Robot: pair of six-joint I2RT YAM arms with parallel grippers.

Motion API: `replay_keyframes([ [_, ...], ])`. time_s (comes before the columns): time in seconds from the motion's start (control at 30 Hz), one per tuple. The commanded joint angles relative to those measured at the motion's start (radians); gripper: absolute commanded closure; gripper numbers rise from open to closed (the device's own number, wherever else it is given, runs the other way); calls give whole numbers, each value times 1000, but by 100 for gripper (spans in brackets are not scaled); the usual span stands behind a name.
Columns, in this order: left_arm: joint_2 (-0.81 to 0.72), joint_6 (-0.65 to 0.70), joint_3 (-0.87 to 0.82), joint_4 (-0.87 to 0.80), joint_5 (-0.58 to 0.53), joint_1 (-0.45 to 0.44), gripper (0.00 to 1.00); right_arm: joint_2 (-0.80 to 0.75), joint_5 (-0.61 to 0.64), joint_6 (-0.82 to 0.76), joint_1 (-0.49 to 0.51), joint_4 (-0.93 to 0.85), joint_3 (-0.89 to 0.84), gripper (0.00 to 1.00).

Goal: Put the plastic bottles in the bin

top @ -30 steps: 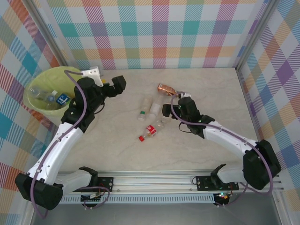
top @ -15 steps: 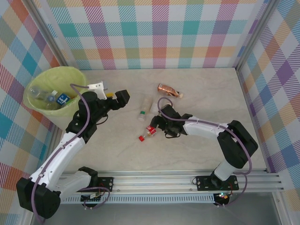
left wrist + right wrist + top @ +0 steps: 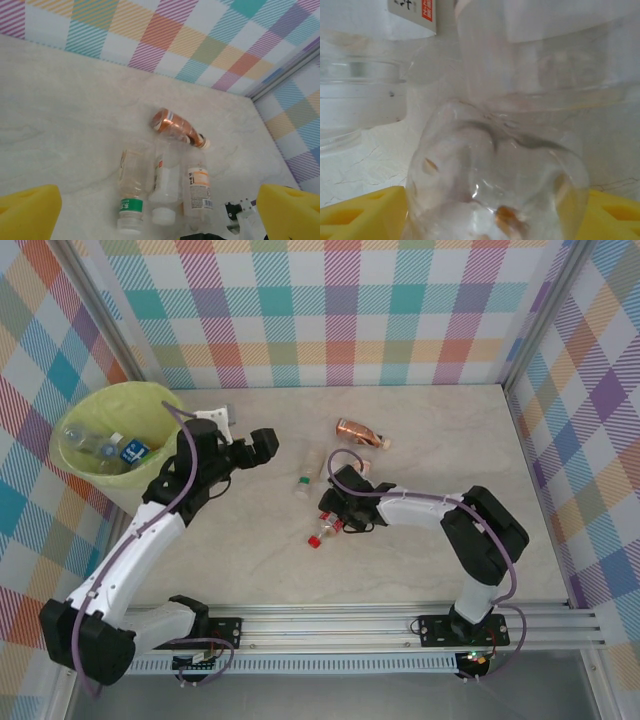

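Right end effector point(image 3: 336, 510) astride red-label bottle point(image 3: 322, 527), cap pointing near-left

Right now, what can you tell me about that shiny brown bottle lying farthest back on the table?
The brown bottle is a small plastic drink bottle with a glossy copper-coloured wrap around its body and a pale cap. It lies on its side on the marble-look table, slanted, with its cap toward the right. Nothing grips it. In the left wrist view, the clear bottles lie just in front of it; I cannot tell whether they touch.
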Motion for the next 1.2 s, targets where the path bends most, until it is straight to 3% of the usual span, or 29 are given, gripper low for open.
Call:
replay_keyframes([
  [0.0,33,-45,44,-149,6,-7,0,4,26,12,6,41,0,26],
  [0.17,-19,-147,-7,-145,-55,-8,0,-30,33,-29,6,113,-50,39],
  [0.37,-48,-195,13,-233,-103,-7,0,-111,3,-92,7,283,-138,44],
  [0.53,-10,-178,-14,-130,65,-7,0,-181,-8,-154,7,413,-166,44],
  [0.7,68,-131,76,-216,118,-7,0,-243,-14,-224,7,506,-148,44],
  [0.87,-4,-105,-35,-18,296,-7,0,-275,3,-284,6,548,-106,43],
  [1.17,-40,18,-58,28,524,-27,0,-274,-8,-270,-20,570,5,43],
])
